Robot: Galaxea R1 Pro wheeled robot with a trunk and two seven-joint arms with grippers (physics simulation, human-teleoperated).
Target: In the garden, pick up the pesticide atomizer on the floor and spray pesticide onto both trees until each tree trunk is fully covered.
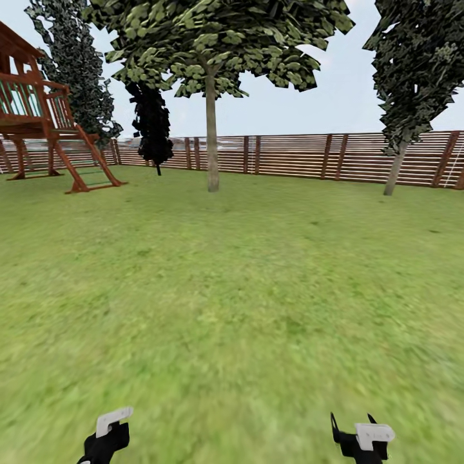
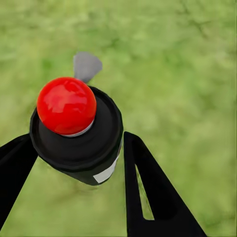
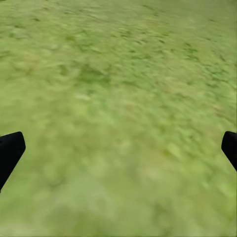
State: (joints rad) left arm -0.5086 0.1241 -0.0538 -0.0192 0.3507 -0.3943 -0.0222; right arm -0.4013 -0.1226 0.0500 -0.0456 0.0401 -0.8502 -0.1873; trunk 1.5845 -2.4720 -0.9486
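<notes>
Open grass (image 1: 245, 303) lies ahead of both grippers, nothing on it between them and the tree (image 1: 211, 138) far ahead by the fence (image 1: 290, 158). A wooden play frame (image 1: 45, 122) stands far off to the left, dark conifers (image 1: 419, 77) beyond. The left gripper (image 2: 79, 148) is low at the robot's front, clamped around the black atomizer (image 2: 76, 131), red cap up. The right gripper (image 3: 118, 148) hangs beside it, spread wide, holding nothing.

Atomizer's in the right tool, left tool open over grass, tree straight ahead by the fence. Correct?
Sides swapped. The left wrist view shows the left tool shut on the atomizer; the right tool is open over grass. The tree does stand ahead by the fence.
</notes>
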